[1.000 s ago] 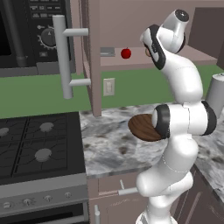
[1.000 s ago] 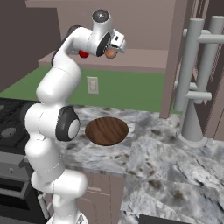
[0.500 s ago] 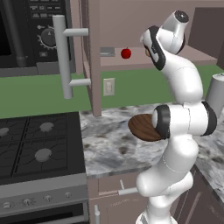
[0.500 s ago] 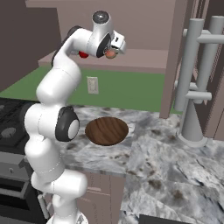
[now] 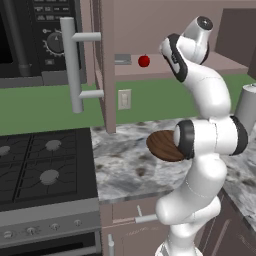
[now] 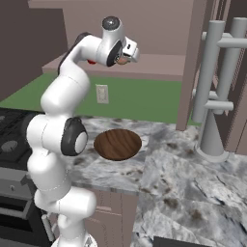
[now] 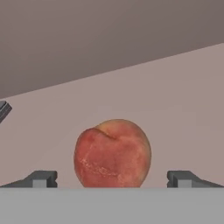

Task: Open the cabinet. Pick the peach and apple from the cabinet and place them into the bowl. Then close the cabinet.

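The cabinet (image 5: 105, 65) stands open, both doors swung out, and my arm reaches in over its shelf (image 6: 159, 65). In the hand view the peach (image 7: 113, 153) sits on the shelf floor, centred between the fingertips (image 7: 41, 178) of my gripper (image 7: 113, 179). The gripper is open, with a gap on each side of the fruit. From the right base view the gripper (image 6: 128, 54) is level with the shelf, the peach (image 6: 124, 60) partly hidden behind it. The red apple (image 5: 144, 61) rests further left on the same shelf. The wooden bowl (image 6: 118, 144) lies on the counter below, its left part (image 5: 159, 145) showing beside my arm.
The left door's long grey handle (image 5: 77, 65) juts toward the stove (image 5: 45, 160), with a microwave (image 5: 30, 35) above. The right door and its handle (image 6: 235, 58) stand close on the right, beside a grey post (image 6: 212, 130) on the marble counter (image 6: 183, 183). A small grey object (image 5: 122, 59) lies near the apple.
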You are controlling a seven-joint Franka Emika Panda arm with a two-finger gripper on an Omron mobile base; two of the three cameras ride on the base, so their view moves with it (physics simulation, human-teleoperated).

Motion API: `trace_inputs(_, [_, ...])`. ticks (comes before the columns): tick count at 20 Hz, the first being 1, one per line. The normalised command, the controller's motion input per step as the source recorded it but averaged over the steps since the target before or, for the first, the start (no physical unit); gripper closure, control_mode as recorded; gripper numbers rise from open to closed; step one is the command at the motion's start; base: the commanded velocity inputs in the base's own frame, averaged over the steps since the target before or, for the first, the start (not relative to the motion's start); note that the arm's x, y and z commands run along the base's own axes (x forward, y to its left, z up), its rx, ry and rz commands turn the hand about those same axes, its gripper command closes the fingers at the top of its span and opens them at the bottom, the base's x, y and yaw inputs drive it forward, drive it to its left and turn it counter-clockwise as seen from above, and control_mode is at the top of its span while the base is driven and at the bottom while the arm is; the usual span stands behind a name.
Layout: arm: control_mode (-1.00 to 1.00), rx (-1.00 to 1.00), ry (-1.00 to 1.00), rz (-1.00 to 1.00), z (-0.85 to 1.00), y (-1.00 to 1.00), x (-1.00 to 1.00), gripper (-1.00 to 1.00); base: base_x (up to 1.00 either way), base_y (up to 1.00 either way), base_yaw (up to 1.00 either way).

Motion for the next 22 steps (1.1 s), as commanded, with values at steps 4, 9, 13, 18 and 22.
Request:
trace_inputs(4, [-1.00,0.00,0.00,0.00,-0.03,0.00,0.30,-1.00,0.00,0.00,0.00])
trace_inputs(9, [-1.00,0.00,0.00,0.00,-0.02,0.00,0.33,-1.00,0.00,0.00,0.00])
trace_inputs(13, [-1.00,0.00,0.00,0.00,0.00,0.00,0.11,1.00,0.00,0.00,0.00])
trace_inputs(18, [-1.00,0.00,-0.01,0.00,0.00,-0.03,-0.04,1.00,0.00,0.00,0.00])
trace_inputs(22, [-1.00,0.05,-0.15,0.00,0.00,-0.02,-0.47,1.00,0.00,0.00,0.00])
